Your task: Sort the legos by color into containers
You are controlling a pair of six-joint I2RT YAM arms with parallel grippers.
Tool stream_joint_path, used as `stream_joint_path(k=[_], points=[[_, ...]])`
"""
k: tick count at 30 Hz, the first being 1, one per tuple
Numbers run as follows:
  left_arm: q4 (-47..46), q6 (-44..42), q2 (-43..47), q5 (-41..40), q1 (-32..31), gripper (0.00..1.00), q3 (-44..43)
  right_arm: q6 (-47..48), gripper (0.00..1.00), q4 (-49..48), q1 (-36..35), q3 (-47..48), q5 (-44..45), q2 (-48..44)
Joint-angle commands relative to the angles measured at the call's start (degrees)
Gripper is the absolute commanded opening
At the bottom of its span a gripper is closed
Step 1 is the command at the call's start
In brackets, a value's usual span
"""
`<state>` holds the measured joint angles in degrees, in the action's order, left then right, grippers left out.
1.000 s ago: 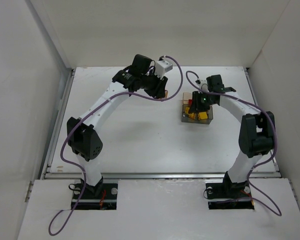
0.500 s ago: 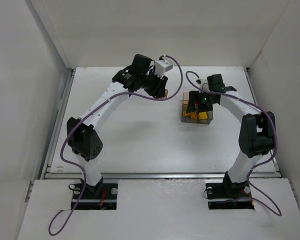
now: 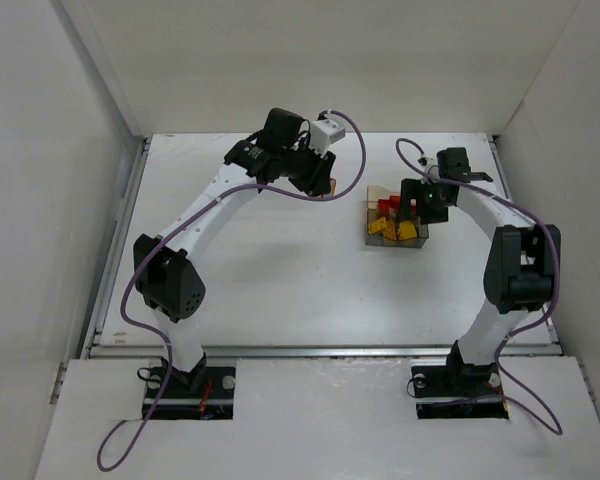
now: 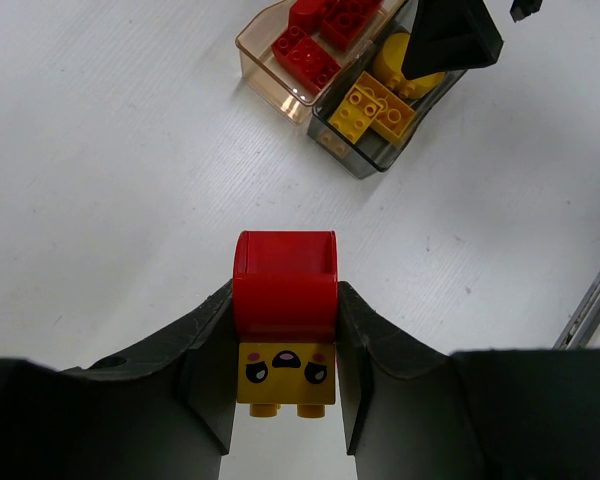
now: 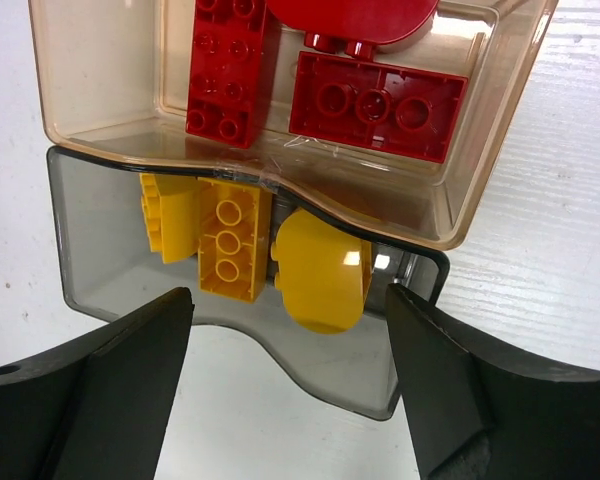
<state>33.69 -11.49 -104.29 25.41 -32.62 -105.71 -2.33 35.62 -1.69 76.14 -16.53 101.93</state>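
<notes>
The left end effector (image 4: 285,330) is closed narrowly on a stacked piece: a red brick (image 4: 284,285) with a rounded top is pinched between its two dark fingers, and a yellow brick with a face (image 4: 286,372) is joined to it on the side nearer the wrist. In the top view this end effector (image 3: 320,182) is over the far part of the bench (image 3: 280,280), to the left of the two trays and apart from them. The right end effector (image 5: 288,330) stands wide, with nothing between its fingers, just above the near edge of the grey tray (image 5: 100,220); from above it (image 3: 420,202) is at the trays' right side. The tan tray (image 5: 100,80) and the grey tray touch along one long wall. The tan tray holds the red legos (image 5: 375,100), three in the wrist view, one of them cut off by the top edge. The grey tray holds the yellow legos (image 5: 230,240), among them a rounded one (image 5: 322,270) against the shared wall.
</notes>
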Motion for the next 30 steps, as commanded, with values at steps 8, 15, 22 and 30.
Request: stream_joint_path(k=[8, 15, 22, 30], points=[[-1.88, -0.03, 2.16, 0.43, 0.19, 0.0, -0.81, 4.7, 0.83, -2.99, -0.24, 2.53, -8.33, -6.55], [-2.4, -5.46, 2.16, 9.18, 0.19, 0.0, -2.56, 7.25, 1.0, -20.71, -1.9, -5.2, -27.65, -24.31], [-3.01, -14.61, 0.85, 30.27, 1.94, 0.0, -7.84, 15.69, 1.0, -25.51, -8.32, -5.05, -35.73, -27.14], [-10.13, -10.5, -0.39, 42.35, 2.47, 0.0, -12.85, 19.11, 1.0, -26.04, -10.08, 0.94, -40.95, -22.57]])
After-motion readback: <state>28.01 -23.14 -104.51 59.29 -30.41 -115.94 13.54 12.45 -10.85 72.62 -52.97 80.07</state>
